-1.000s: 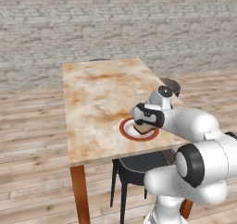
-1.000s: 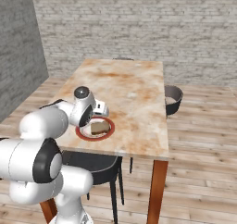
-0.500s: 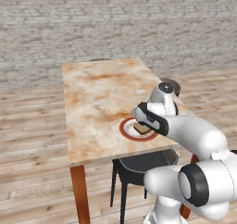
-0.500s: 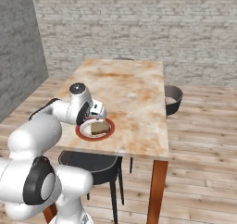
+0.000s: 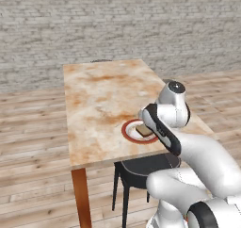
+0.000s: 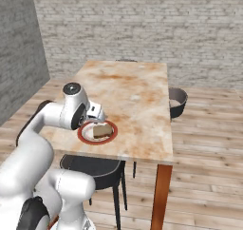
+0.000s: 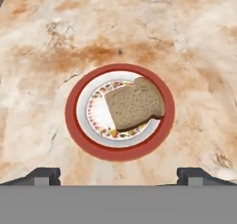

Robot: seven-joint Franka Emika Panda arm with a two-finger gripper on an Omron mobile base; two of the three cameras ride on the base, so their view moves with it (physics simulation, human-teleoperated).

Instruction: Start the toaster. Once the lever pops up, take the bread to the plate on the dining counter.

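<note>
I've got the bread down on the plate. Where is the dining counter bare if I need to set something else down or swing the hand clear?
The dining counter is bare from the plate to its far edge, and on the strips either side of the plate. The one crowded spot is the near edge, where the bread lies on the plate with the open gripper above it and a black stool tucked underneath.

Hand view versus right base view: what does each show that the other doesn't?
Hand view alone: the floral pattern inside the round red-rimmed white plate and the open gripper with nothing between its tips. Right base view alone: the black stool, a dark pot-like container, the brick wall. Both: the brown-crusted bread slice lying flat on the plate, on the beige marble dining counter.
</note>
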